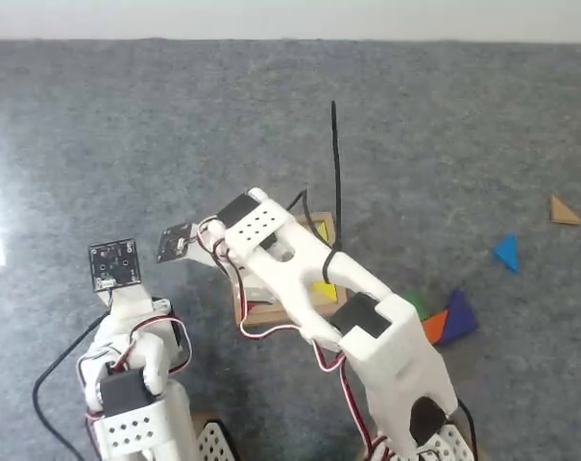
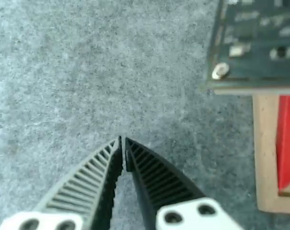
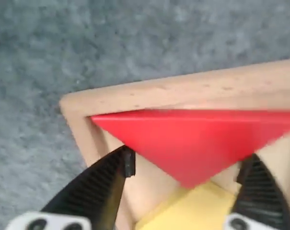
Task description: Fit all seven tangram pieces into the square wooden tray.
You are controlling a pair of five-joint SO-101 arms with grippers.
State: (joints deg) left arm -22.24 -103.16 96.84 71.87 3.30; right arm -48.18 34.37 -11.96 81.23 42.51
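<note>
Right hand (image 3: pixel 185 165) spread wide over tray (image 3: pixel 183 91) corner, fingers either side of red triangle (image 3: pixel 192 139) lying along tray wall, yellow piece (image 3: pixel 192 208) beside it. Left hand (image 2: pixel 123 141) closed, empty, above grey surface (image 2: pixel 63 72) beside tray. Blue triangle (image 1: pixel 506 252) loose, well apart.

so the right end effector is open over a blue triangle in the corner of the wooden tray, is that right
Not quite. The triangle is red, not blue. The right wrist view shows the right end effector open over a red triangle in the corner of the wooden tray.
</note>
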